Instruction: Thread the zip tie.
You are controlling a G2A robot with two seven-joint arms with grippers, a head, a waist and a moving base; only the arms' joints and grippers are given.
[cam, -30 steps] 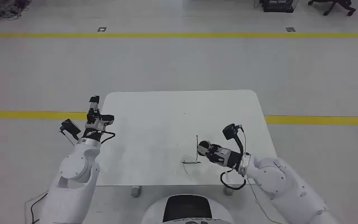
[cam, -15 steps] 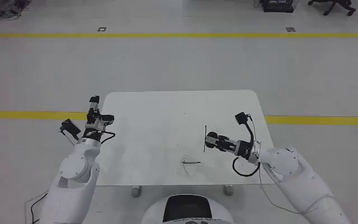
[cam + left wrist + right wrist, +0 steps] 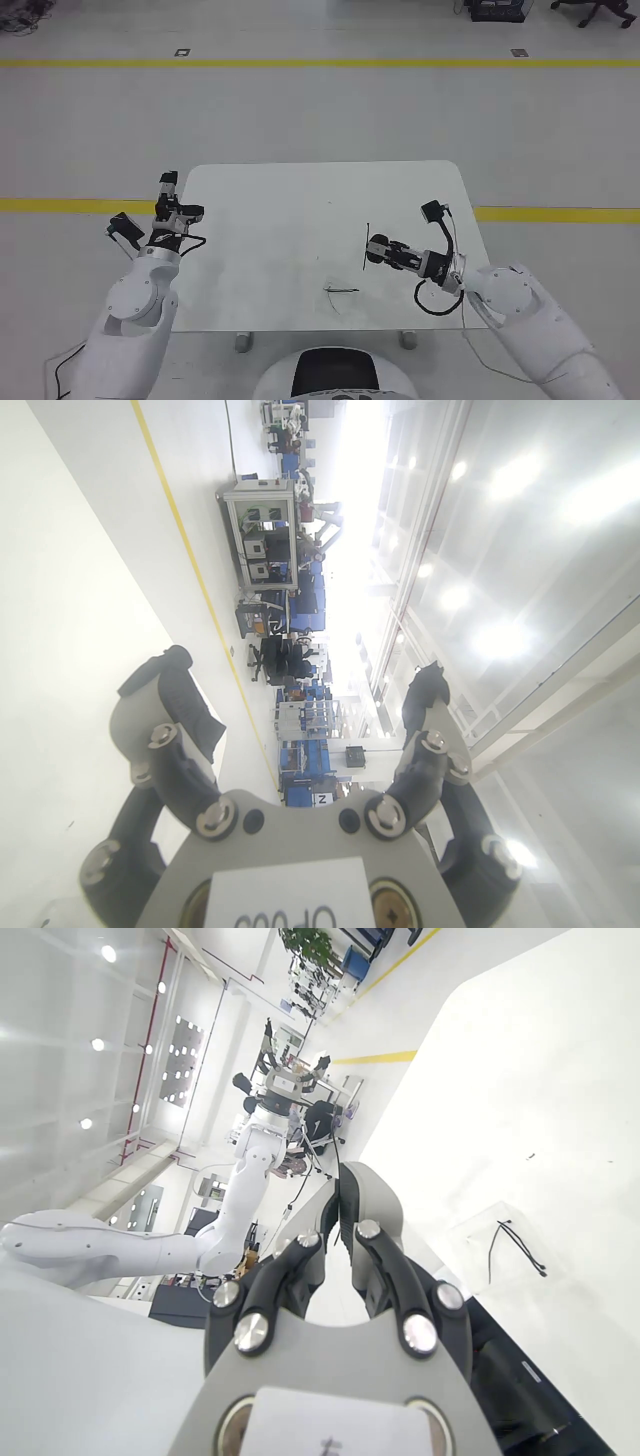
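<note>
My right gripper (image 3: 374, 250) is shut on a thin black zip tie (image 3: 366, 244), which it holds above the white table (image 3: 280, 210) right of centre. In the right wrist view the zip tie (image 3: 338, 1163) stands pinched between the two pads (image 3: 350, 1200) and sticks out past them. A second black zip tie (image 3: 341, 290) lies flat near the table's front edge, and it lies on the table (image 3: 500, 1078) as a bent black strand (image 3: 517, 1243) in the right wrist view. My left gripper (image 3: 168, 205) hangs open at the table's left edge, nothing between its fingers (image 3: 175, 695).
The table's left and far parts are bare white surface. Yellow floor lines (image 3: 560, 214) run past the table. From the right wrist, the left arm (image 3: 260, 1153) stands upright beyond the table's edge.
Over the last second my right gripper moved right and away from the front edge with the zip tie in it. The lying zip tie and the left arm stayed put.
</note>
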